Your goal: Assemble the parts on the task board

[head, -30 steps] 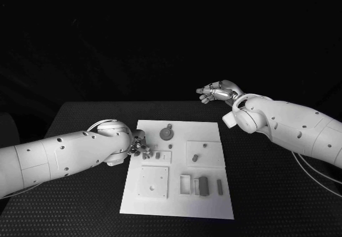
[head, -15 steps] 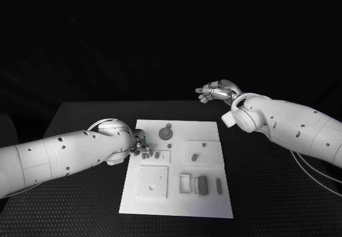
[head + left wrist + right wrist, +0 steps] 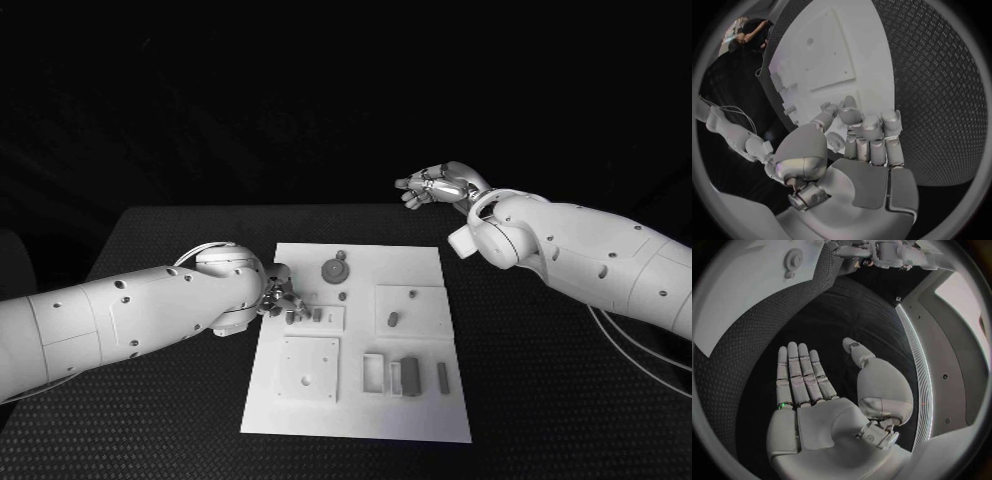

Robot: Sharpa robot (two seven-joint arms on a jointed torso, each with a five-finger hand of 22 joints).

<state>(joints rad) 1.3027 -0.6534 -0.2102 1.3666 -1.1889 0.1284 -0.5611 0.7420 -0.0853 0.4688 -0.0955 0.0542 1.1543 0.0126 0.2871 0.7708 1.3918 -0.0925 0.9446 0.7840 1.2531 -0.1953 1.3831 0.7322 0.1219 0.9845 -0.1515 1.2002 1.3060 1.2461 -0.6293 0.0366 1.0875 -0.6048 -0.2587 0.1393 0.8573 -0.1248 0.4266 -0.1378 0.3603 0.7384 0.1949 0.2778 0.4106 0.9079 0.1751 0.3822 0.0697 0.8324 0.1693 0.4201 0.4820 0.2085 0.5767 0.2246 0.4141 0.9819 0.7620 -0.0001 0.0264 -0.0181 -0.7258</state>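
- Worktop (image 3: 173,240) of black, diamond-textured matting carries the task board (image 3: 418,410), a flat white rectangular plate with raised square blocks and shallow slots moulded into it.
- From my remote station I see small grey parts on the board: a round toothed gear (image 3: 335,270) near its far edge, a short peg (image 3: 394,320) on a square block, and upright rectangular pieces (image 3: 411,376) standing in slots near the front edge.
- The left robot hand (image 3: 281,300), silver metal with jointed segments, sits low over the board's left edge beside a small square block (image 3: 329,318). In the left wrist view its fingers (image 3: 871,137) are curled inward, with the thumb close against them.
- I cannot tell whether that hand grips a part; the fingertips hide whatever lies between them.
- The right robot hand (image 3: 440,185) is raised beyond the far edge of the worktop, well apart from the board. In the right wrist view (image 3: 807,390) its palm is flat, fingers straight side by side, thumb spread, holding nothing.
- Both arms wear smooth white shells.
- Compared with half a second ago, I see almost no difference: the left robot hand remains at the same block and the right robot hand remains aloft. No part has shifted.
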